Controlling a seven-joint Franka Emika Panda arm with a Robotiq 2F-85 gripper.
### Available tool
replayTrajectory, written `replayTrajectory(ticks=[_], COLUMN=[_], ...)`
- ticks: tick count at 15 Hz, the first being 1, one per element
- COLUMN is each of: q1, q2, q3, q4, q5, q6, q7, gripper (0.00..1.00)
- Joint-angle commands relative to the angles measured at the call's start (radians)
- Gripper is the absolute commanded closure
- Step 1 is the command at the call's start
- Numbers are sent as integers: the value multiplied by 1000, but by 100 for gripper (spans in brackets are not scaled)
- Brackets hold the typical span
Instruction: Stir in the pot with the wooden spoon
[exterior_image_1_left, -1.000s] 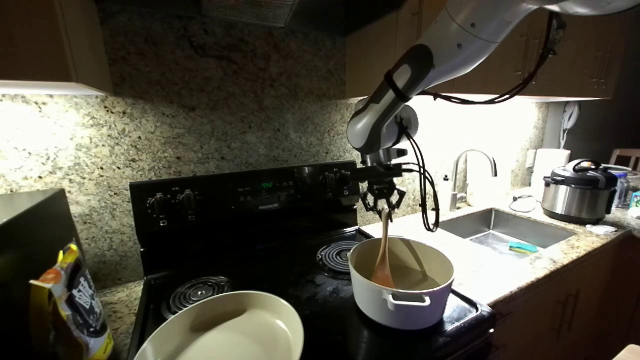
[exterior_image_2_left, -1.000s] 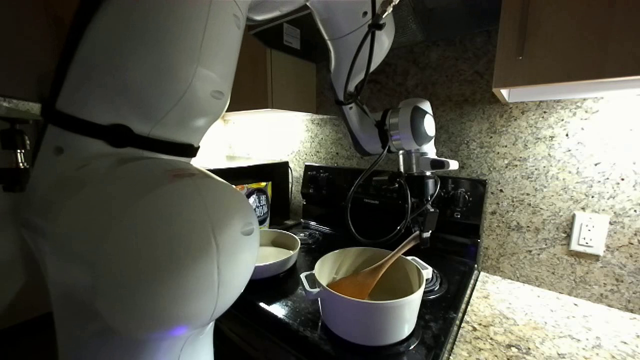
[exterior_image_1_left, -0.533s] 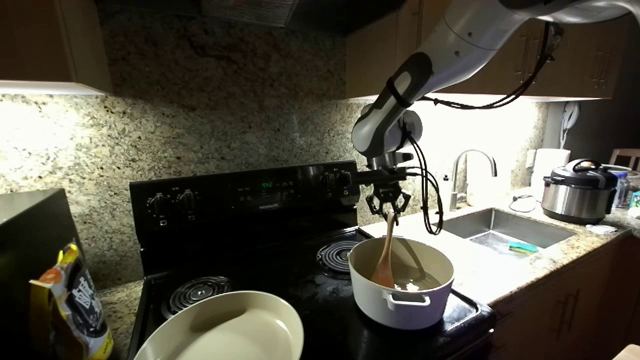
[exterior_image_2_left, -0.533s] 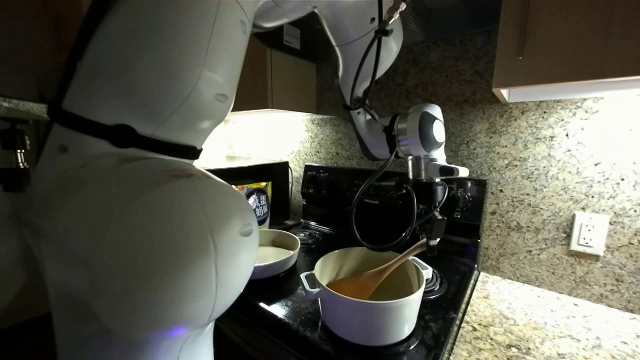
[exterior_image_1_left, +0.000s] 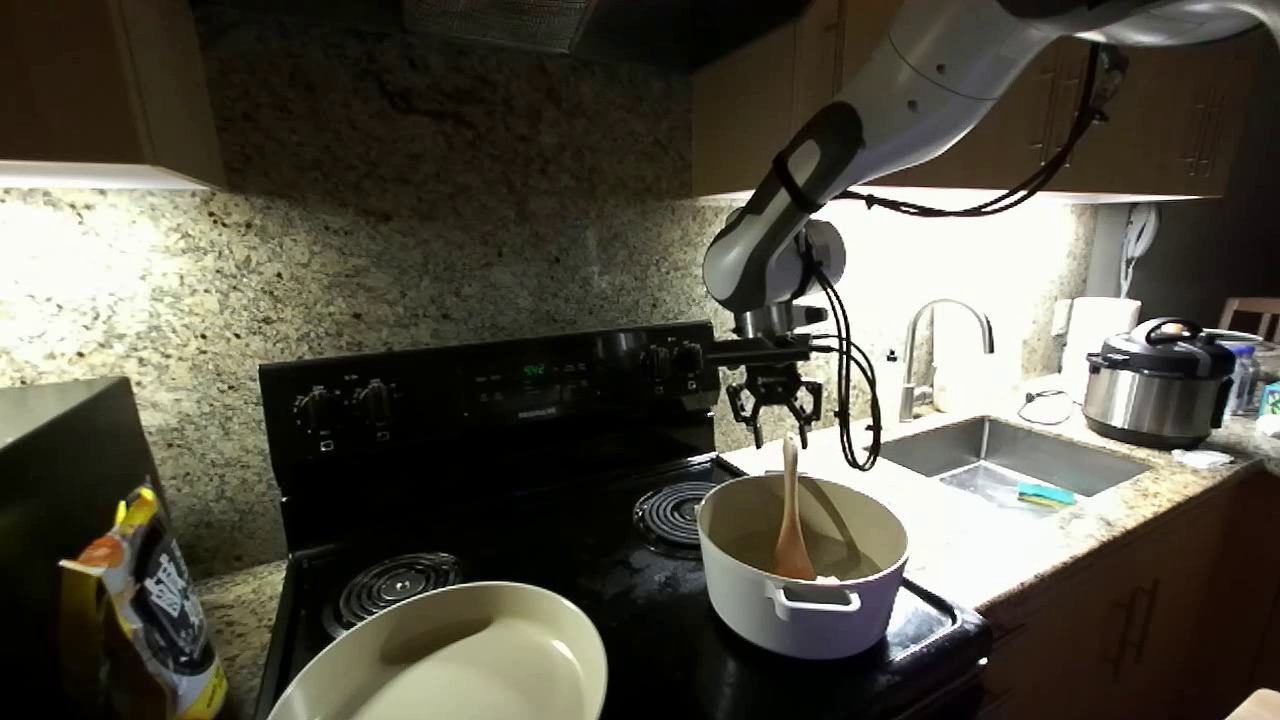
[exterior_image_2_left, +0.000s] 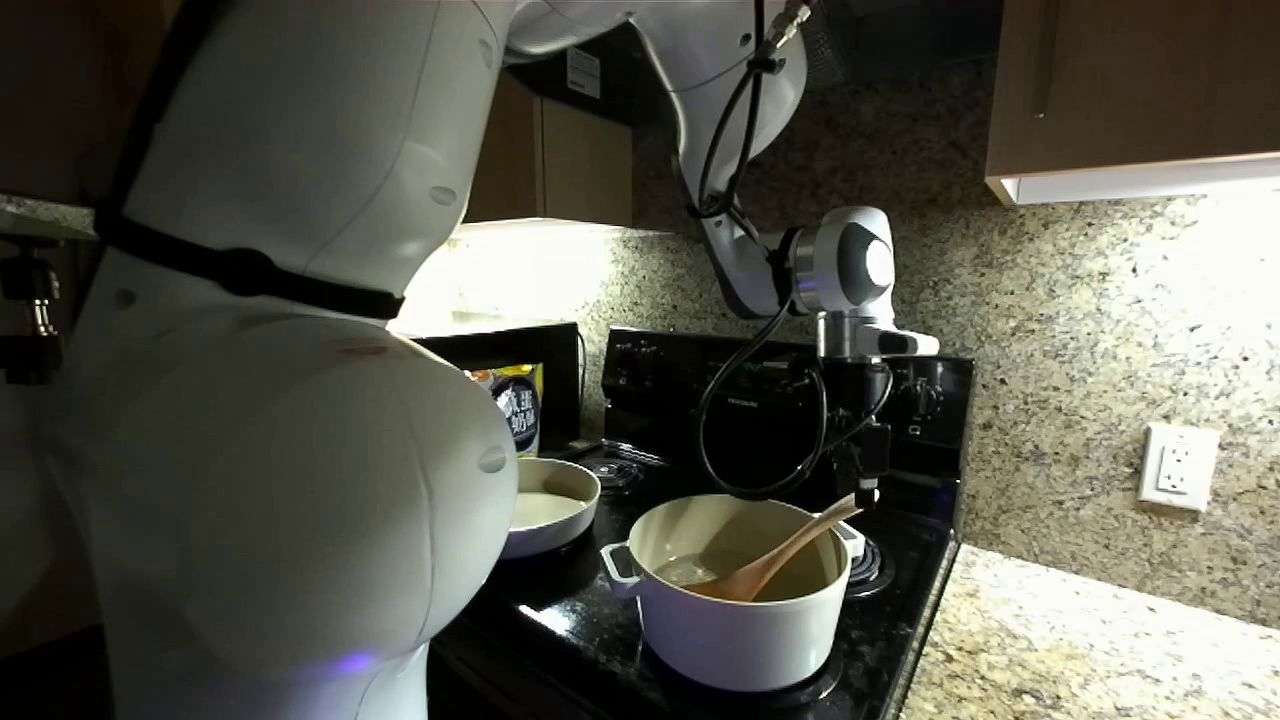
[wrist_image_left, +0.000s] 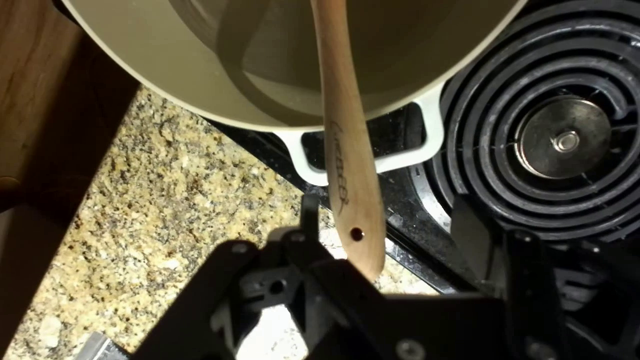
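Gripper (exterior_image_1_left: 780, 440) jaws parted, holding nothing. Wooden spoon (wrist_image_left: 350, 145) head inside pot (exterior_image_1_left: 740, 600), long axis slanting up over far rim; handle end between or just below jaws, nearer left one in wrist view. Grasp likely needs slight centring, then lowering.

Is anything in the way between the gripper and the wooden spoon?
Nothing visible is. The gripper hangs open by the upper end of the wooden spoon, and in the wrist view its handle appears between the parted jaws, unobstructed. The spoon already dips into the pot.
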Motion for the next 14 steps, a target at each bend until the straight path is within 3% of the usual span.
replayTrajectory(ticks=[1,8,12,14], q1=[-8,-59,-82,-105], q2=[-55,-203,-345,-408], q3=[2,8,-17,-28], q4=[-52,-238,-365,-402], q5=[44,191,143,154], q6=[30,108,98,84], q7=[-13,-179,-308,-437], gripper=[2,0,0,0])
